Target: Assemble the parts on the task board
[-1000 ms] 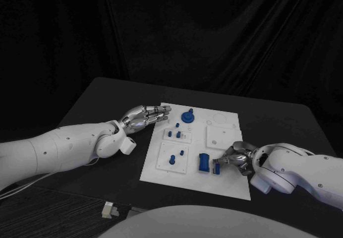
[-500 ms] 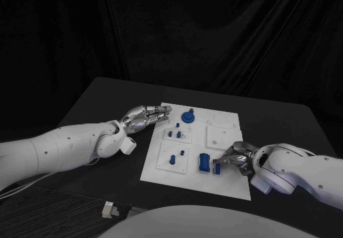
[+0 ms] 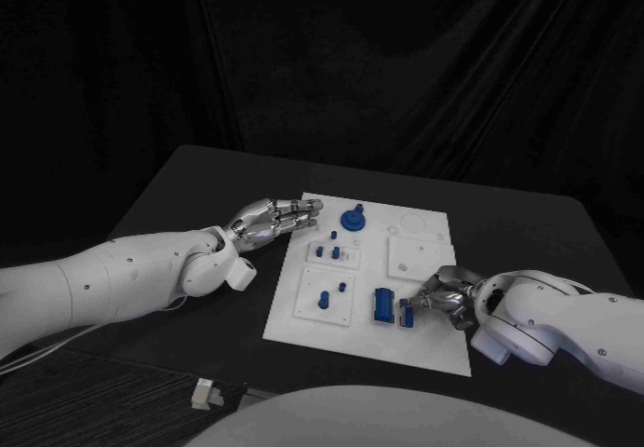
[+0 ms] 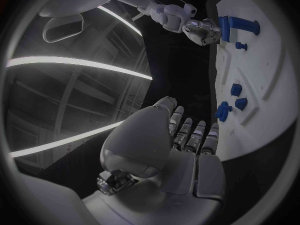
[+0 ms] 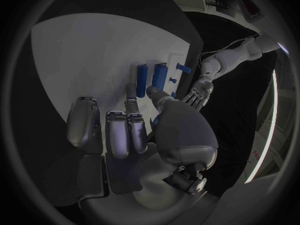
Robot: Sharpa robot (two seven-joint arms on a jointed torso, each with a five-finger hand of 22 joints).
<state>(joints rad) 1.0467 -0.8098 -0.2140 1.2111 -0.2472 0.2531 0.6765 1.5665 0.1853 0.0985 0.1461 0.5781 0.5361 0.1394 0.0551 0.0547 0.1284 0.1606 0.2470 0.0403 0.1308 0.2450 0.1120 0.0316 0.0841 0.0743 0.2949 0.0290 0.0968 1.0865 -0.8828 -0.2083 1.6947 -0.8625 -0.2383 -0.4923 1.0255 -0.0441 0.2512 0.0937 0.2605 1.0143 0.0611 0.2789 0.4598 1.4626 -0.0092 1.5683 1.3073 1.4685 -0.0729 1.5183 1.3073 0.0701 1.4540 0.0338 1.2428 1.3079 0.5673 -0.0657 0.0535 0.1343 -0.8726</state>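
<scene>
The white task board [image 3: 419,244] lies mid-table. A round blue knob [image 3: 352,220] stands near its far edge, with small blue pieces [image 3: 331,251] and a blue peg [image 3: 324,300] further in. A thick blue block [image 3: 384,305] and a thin blue bar [image 3: 408,317] stand side by side near the front. My right hand [image 3: 444,298] is right beside the bar; in the right wrist view its thumb and a finger close on the end of the thin blue bar [image 5: 142,76], next to the thick blue block [image 5: 160,75]. My left hand [image 3: 275,222] hovers open over the board's far left corner, holding nothing.
The black table [image 3: 201,186] extends around the board on all sides. In the left wrist view, my left hand [image 4: 181,140] stretches along the board's edge [image 4: 265,92], with my right hand [image 4: 203,31] far off by the blue block [image 4: 224,27].
</scene>
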